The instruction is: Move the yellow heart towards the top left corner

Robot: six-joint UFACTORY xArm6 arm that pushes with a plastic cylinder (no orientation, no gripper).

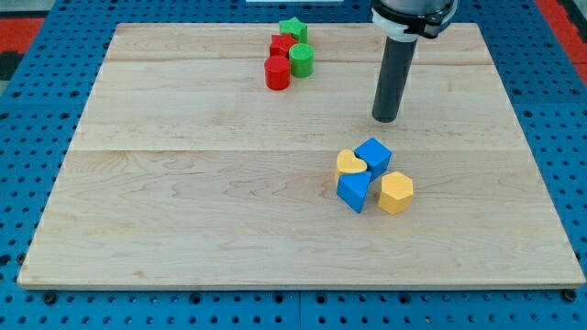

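Note:
The yellow heart lies right of the board's centre. It touches a blue cube on its right and a blue block just below it. A yellow hexagonal block sits to the right of that blue block. My tip is on the board above this cluster, a short way above and slightly right of the blue cube, touching no block.
Near the top edge is a second cluster: a green star, a red star-like block, a green cylinder and a red cylinder. The wooden board lies on a blue pegboard surface.

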